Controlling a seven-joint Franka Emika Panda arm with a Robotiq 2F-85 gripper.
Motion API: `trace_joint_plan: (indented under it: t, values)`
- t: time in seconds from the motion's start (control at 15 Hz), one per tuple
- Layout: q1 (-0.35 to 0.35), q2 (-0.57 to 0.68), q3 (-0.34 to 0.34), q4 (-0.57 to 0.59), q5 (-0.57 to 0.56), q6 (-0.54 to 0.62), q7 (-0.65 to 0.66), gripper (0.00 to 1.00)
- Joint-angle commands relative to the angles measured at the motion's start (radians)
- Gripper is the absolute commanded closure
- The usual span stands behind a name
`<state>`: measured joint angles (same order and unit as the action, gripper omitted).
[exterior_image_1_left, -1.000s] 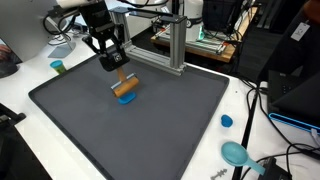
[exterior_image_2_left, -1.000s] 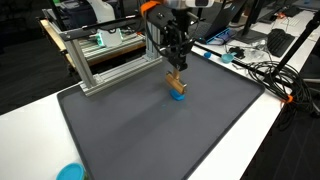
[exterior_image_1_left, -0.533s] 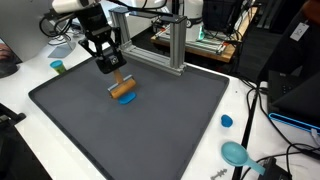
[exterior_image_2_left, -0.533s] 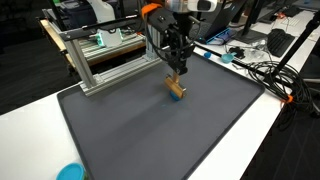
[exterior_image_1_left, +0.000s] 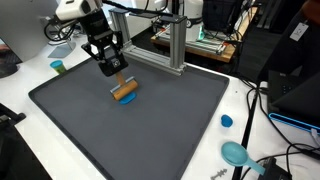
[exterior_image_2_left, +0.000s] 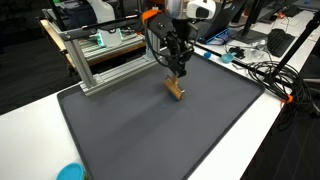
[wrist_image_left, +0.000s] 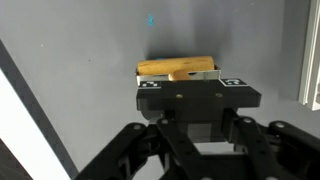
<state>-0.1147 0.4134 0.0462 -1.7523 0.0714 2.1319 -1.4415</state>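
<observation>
My gripper (exterior_image_1_left: 118, 76) comes down from above onto a wooden roller on a piece of blue dough, which rests on the dark grey mat (exterior_image_1_left: 150, 135). The jaws are shut on a thin wooden piece that stands up from the roller. In an exterior view the gripper (exterior_image_2_left: 178, 74) stands right over the roller (exterior_image_2_left: 176, 91), and little blue shows there. The wrist view has the roller (wrist_image_left: 170, 67) lying crosswise just beyond the gripper's body, which hides the fingertips.
An aluminium frame (exterior_image_1_left: 172, 45) stands at the mat's far edge, close behind the gripper. A small teal cup (exterior_image_1_left: 58, 67) sits off the mat's corner. A blue cap (exterior_image_1_left: 226, 121) and a teal bowl (exterior_image_1_left: 237, 153) lie on the white table. Cables (exterior_image_2_left: 270, 75) run along one side.
The gripper has shifted and turned slightly while still shut on the roller. The blue dough under the roller has gone mostly out of sight in an exterior view.
</observation>
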Motion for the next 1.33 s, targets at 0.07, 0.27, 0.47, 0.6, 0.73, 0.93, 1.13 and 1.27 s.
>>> trace_joint_plan:
  t: [0.07,0.27,0.47,0.6,0.73,0.93,1.13,1.27]
  values:
    - [-0.005,0.008,0.011,-0.014,0.026,0.039,0.034,0.78]
    - [-0.003,0.011,0.014,-0.031,0.027,0.058,0.056,0.78]
    - [0.004,0.006,0.014,-0.07,0.005,0.079,0.053,0.78]
    - [0.005,-0.001,0.012,-0.111,-0.003,0.129,0.047,0.78]
    - [0.002,-0.019,0.018,-0.161,0.014,0.176,0.044,0.78]
    - [0.002,-0.042,0.026,-0.212,0.026,0.201,0.043,0.78]
    - [0.0,-0.039,0.031,-0.21,0.033,0.162,0.037,0.78]
    - [-0.006,-0.02,0.027,-0.164,0.036,0.112,0.038,0.78]
